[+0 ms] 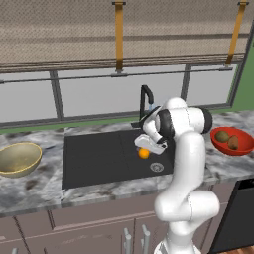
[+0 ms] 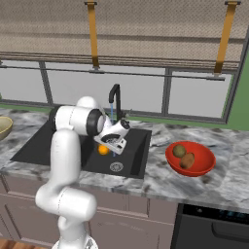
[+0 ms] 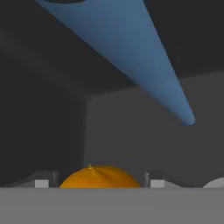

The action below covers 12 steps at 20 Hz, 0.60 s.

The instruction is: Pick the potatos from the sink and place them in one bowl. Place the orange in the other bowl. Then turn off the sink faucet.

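worktop (image 1: 30,191): grey marbled stone running the full width, below a long window
sink (image 1: 94,158): black basin set into the middle of the worktop, round silver drain (image 1: 157,167) near its front right corner; the orange (image 1: 144,154) is inside it, towards the right side and just behind the drain
tan-yellow bowl (image 1: 19,158): at the left end of the worktop, well apart from the sink, pale inside with nothing in it; the right base view cuts it off at the picture's left edge
red bowl (image 2: 190,159): on the worktop right of the sink, holding the two potatos (image 2: 183,155) touching each other, olive-brown one behind, reddish-brown one in front
sink faucet (image 2: 115,99): tall black hook at the sink's back edge; a blue stream of water (image 3: 127,57) runs from it, crossing the hand view as a broad blue cone
gripper (image 3: 99,183): low in the sink right over the orange, jaws spread wide with the fruit between them; whether the pads touch it cannot be told
hidden: from both base cameras the hand covers the top of the orange; the hand view shows just its upper dome, the rest hidden behind the grey band of the gripper's own body
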{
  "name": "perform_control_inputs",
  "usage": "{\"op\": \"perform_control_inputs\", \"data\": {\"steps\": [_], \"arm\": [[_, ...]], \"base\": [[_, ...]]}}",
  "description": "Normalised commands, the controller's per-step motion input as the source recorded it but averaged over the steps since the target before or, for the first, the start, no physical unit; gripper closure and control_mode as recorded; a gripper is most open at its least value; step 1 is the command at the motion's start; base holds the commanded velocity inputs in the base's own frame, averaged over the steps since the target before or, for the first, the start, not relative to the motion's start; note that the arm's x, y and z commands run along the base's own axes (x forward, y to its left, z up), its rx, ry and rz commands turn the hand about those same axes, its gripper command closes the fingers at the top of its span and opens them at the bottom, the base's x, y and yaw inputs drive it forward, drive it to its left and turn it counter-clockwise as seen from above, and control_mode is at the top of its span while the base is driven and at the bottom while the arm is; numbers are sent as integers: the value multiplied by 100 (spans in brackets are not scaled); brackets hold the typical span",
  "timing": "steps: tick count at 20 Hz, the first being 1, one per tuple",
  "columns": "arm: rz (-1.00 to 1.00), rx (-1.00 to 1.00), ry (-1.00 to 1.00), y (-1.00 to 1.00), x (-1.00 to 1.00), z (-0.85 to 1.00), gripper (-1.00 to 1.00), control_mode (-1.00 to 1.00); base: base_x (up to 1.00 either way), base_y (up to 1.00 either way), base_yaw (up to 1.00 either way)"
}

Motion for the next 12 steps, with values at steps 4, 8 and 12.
{"op": "perform_control_inputs", "data": {"steps": [4, 8, 12], "arm": [[6, 0, -1, 0, -48, 90, 100, -100], [5, 0, 0, 0, -32, 92, 100, -100], [3, 0, 0, 0, -44, 81, 100, -100]], "base": [[0, 0, 0], [0, 0, 0], [0, 0, 0]]}}
